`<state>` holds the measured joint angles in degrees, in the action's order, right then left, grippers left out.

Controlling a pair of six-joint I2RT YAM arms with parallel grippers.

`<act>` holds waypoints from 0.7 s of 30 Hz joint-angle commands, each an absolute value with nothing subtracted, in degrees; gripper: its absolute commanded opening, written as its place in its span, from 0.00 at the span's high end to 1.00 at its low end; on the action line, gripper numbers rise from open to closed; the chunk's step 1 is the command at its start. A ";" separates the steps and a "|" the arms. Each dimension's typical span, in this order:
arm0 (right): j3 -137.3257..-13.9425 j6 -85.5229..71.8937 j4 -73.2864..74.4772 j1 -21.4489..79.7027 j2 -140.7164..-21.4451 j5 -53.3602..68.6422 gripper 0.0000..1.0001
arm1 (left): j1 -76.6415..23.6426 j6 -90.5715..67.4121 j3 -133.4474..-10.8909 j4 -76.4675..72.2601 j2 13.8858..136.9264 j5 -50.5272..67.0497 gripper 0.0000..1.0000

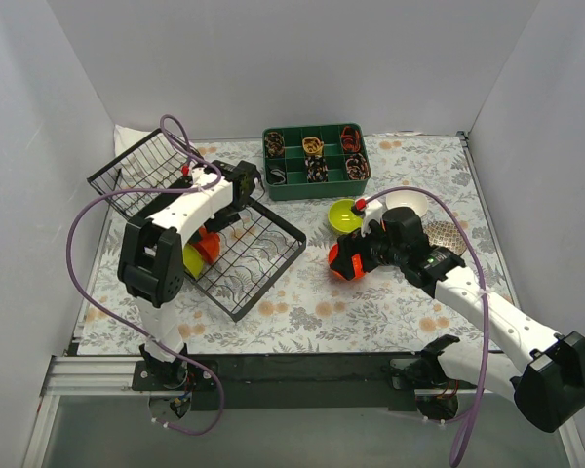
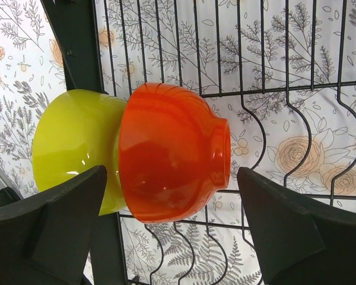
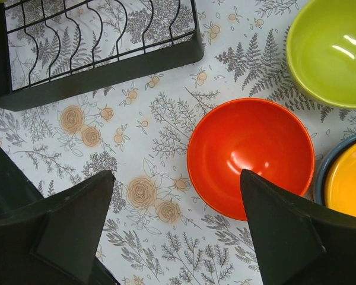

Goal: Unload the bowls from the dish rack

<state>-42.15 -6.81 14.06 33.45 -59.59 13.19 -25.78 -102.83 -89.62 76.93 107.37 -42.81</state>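
Floral-print tablecloth (image 1: 322, 312) throughout. At left, the black wire dish rack (image 1: 263, 255) holds a glossy orange bowl (image 2: 172, 160) and a lime-yellow bowl (image 2: 71, 142) on edge, touching. Left gripper (image 2: 172, 173) is spread astride the orange one, probably aligning a grasp. Right gripper (image 3: 177, 175) is spread above a red-orange bowl (image 3: 249, 157) sitting upright on the cloth at right.

The left arm (image 1: 190, 203) and the right arm (image 1: 487, 310) are both built of smooth white links joined by chunky black joint housings, and each carries a small red dot (image 1: 360, 203) near its wrist. A thin purple cable (image 1: 71, 239) loops loosely off the left arm, and a second purple cable (image 1: 485, 331) trails off the right. The left gripper (image 2: 172, 173) and the right gripper (image 3: 178, 175) have broad, matte black, wedge-shaped fingers (image 3: 291, 231) with flat faces and blunt pointed tips.
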 commanded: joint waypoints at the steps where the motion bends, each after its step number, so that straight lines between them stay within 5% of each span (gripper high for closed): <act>1: -41.84 -5.45 13.18 33.66 -58.88 13.01 0.05 | -25.40 -104.41 -91.05 79.63 107.58 -44.03 0.09; 21: -40.78 -5.54 12.31 33.66 -59.33 13.18 0.05 | -24.79 -106.26 -86.75 77.43 106.88 -42.63 0.29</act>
